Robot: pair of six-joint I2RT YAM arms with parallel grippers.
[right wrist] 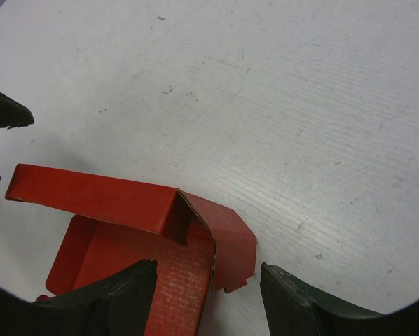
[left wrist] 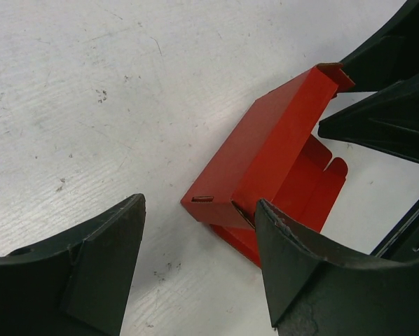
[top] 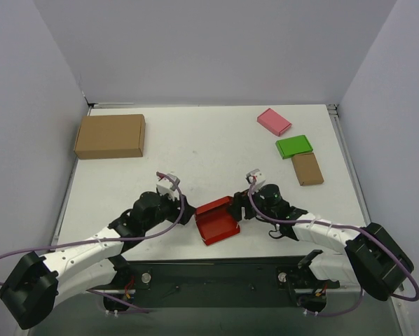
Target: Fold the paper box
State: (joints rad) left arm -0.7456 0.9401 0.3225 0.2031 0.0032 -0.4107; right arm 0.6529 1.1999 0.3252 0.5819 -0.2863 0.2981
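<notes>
Your left gripper (top: 186, 211) and right gripper (top: 239, 208) both stood with fingers spread, clamping nothing. Both arms reached low and inward. The small bright red thin cardboard box (top: 217, 222) lay between them near the white table's (top: 195, 147) near edge, long axis roughly left-right, tray open upward, lid panel raised along its far side.

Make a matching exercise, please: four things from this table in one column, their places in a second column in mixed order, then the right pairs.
Things
1. paper box
2. large brown carton
3. pink box
4. green box

Places
A. at the far left, apart from the others
B. between the pink box and the small brown box
C. between the left tool and the right tool
D. farthest back on the right side

Pairs: 1-C, 2-A, 3-D, 4-B
</notes>
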